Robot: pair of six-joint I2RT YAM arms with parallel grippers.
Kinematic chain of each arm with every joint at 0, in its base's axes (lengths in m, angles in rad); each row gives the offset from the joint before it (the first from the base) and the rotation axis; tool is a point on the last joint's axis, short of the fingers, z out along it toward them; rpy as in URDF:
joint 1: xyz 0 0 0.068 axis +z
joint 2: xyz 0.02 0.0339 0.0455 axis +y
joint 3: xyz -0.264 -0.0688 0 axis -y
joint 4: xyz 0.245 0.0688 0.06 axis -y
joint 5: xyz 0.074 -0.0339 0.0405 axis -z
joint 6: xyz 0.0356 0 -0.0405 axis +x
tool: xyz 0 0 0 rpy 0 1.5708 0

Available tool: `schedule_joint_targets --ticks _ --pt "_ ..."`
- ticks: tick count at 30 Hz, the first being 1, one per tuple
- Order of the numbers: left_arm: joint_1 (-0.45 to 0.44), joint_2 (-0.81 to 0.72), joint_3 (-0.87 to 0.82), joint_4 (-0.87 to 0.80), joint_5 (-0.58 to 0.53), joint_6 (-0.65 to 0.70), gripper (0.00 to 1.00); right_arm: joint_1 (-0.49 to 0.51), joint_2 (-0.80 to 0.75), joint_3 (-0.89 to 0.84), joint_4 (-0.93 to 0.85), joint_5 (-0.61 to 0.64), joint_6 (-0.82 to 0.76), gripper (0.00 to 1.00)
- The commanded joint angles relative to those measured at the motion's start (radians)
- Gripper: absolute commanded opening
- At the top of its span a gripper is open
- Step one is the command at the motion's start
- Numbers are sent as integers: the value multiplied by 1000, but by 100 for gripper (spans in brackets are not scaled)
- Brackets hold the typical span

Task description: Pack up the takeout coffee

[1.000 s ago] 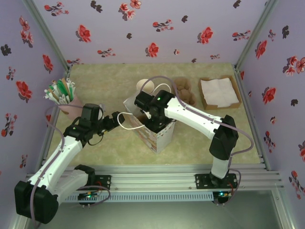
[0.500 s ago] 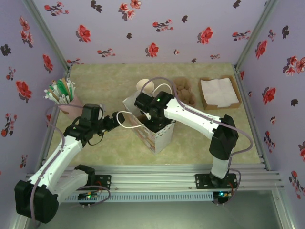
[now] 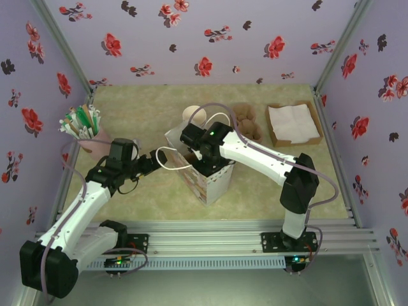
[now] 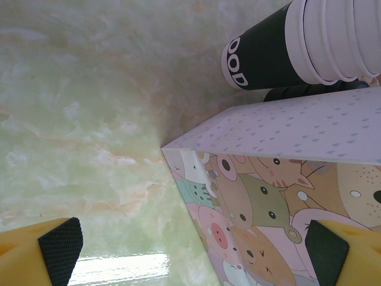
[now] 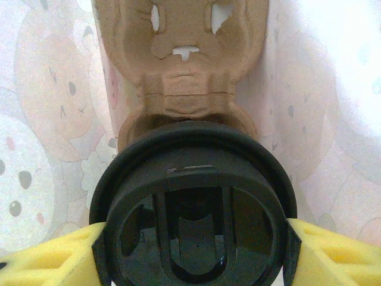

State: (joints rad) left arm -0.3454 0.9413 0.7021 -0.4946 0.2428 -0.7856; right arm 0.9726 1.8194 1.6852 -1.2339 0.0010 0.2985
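Note:
The takeout coffee [image 5: 193, 208] shows its round black lid from above in the right wrist view. My right gripper [image 5: 193, 241] is shut on it, one yellow finger on each side of the lid. The cup hangs inside the cartoon-animal paper bag [image 3: 213, 182], just above a brown cardboard cup carrier [image 5: 184, 59] lying in the bag. From above, my right gripper [image 3: 194, 153] reaches down into the bag's mouth. My left gripper [image 4: 193, 256] is open beside the bag [image 4: 268, 190], with nothing between its black pads [image 4: 59, 247]. It sits by the bag's white handle [image 3: 167, 162].
A stack of cream-rimmed dark cups [image 3: 194, 116] lies behind the bag. A pink holder of straws [image 3: 83, 124] stands at the left. Brown cup carriers [image 3: 247, 124] and a cardboard tray of white napkins [image 3: 293, 124] sit at the back right. Floral walls close in three sides.

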Motion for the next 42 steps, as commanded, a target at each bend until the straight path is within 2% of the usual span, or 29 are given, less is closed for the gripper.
schedule_joint_targets --ticks 1,42 --pt "10 3 16 2 -7 22 99 -8 -11 22 -42 -15 19 68" --pt "11 -6 8 5 -8 20 99 -8 7 30 -52 -21 22 68"
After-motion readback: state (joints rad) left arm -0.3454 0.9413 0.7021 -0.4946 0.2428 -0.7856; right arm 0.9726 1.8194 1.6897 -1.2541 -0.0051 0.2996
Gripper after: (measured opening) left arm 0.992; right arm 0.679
